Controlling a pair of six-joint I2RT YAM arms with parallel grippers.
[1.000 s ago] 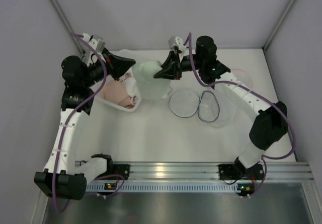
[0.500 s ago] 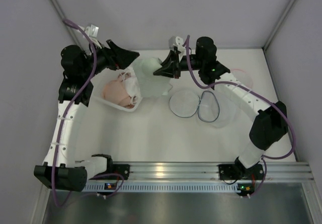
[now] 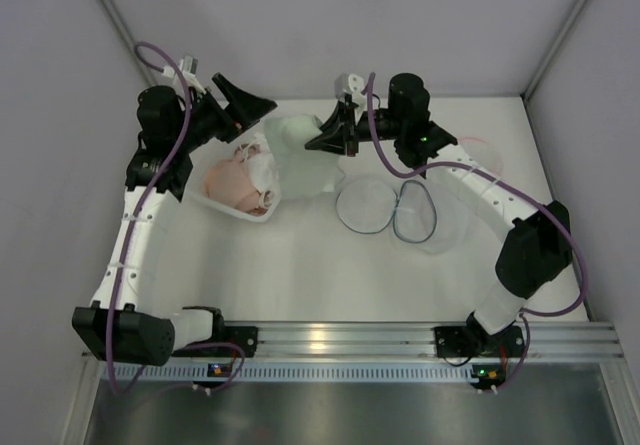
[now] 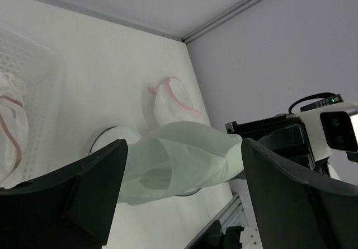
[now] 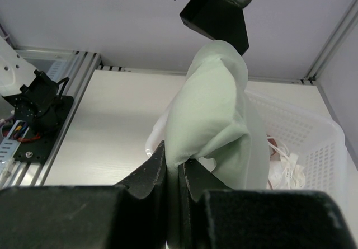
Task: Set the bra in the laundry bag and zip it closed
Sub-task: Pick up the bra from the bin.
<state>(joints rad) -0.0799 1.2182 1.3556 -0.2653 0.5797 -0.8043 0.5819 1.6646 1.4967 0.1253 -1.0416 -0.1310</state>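
Note:
My right gripper (image 3: 322,140) (image 5: 179,159) is shut on a fold of a pale green bra (image 3: 300,160) (image 5: 215,109), which hangs above the table beside the basket. My left gripper (image 3: 255,107) (image 4: 184,148) is open, raised to the left of the bra with nothing between its fingers. The green bra (image 4: 184,156) shows beyond that gap. Translucent round laundry bags with dark rims (image 3: 365,205) (image 3: 415,212) lie flat on the table to the right of the bra.
A white mesh basket (image 3: 245,215) (image 5: 313,142) at the left holds peach and white bras (image 3: 232,183). Another round bag with a pink rim (image 3: 478,153) (image 4: 170,95) lies at the back right. Walls close in the table at the back and sides.
My left gripper went from shut to open and moved away from the basket toward the back. The right gripper kept its hold on the green bra, nearly still.

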